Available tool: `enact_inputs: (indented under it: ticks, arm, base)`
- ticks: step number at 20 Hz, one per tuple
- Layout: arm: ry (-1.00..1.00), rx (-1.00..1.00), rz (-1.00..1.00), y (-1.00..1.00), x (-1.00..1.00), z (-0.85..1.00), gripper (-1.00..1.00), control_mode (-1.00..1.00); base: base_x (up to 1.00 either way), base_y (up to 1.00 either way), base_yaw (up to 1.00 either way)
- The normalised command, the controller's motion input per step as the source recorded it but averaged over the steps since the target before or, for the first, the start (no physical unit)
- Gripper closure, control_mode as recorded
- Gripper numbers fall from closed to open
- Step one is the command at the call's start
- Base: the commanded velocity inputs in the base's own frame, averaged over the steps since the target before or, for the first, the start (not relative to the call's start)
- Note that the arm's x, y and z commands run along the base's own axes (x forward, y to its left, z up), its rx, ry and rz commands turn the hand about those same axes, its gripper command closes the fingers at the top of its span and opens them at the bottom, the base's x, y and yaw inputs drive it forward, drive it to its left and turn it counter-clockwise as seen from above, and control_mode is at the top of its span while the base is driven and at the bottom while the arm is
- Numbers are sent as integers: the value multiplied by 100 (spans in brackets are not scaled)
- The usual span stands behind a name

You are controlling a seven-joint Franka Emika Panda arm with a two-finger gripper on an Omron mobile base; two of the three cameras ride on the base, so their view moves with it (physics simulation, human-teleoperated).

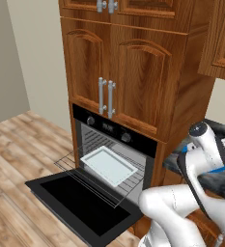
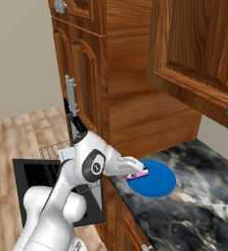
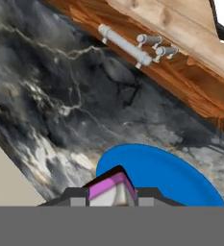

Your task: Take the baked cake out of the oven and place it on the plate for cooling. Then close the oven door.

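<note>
The tall wooden cabinet column (image 1: 133, 72) with arched panel doors and vertical silver handles is the largest thing in the left base view, and the black built-in oven (image 1: 115, 129) with two round knobs and a small display sits in its lower part. The wide black glass-fronted oven door (image 1: 82, 202) hangs fully open, lying flat and level above the wood-plank floor (image 1: 12, 159). Over it a thin wire rack (image 1: 85, 174) is drawn partway out of the oven cavity, and a pale rectangular baking tray (image 1: 109, 165) rests on the rack at the mouth of the oven.

To the right of the cabinet column runs the dark marbled stone desk (image 2: 193, 206), with more wooden cabinets hanging above it. Near its front left corner lies the flat round bright blue plate (image 2: 157, 182), resting on the stone.

In the right base view the white arm reaches from the lower left across the desk edge, and the hand (image 2: 136, 172) is just over the plate's left rim. The hand is clenched on the small wedge of baked cake (image 2: 138, 175) with its pink and white layers. In the hand view the cake (image 3: 112, 188) sits between the two dark finger tips, with the blue plate (image 3: 171, 178) directly beyond it. Whether the cake touches the plate cannot be told.
</note>
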Motion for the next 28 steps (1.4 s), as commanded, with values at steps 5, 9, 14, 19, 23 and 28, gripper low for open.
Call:
enact_inputs:
  ticks: [5,9,14,19,23,28]
  arm:
    - [7,18,25,-23,44,-4,100,-100]
    - [6,18,17,-28,24,-14,100,-100]
    - [10,16,8,-11,33,-30,100,-100]
    - [10,15,1,0,32,-27,100,-100]
    - [7,11,0,-2,11,-6,100,-100]
    - [4,10,0,-28,11,-7,100,-100]
  base:
    - [0,0,0]
    - [0,0,0]
    - [0,0,0]
    - [0,0,0]
    - [0,0,0]
    - [0,0,0]
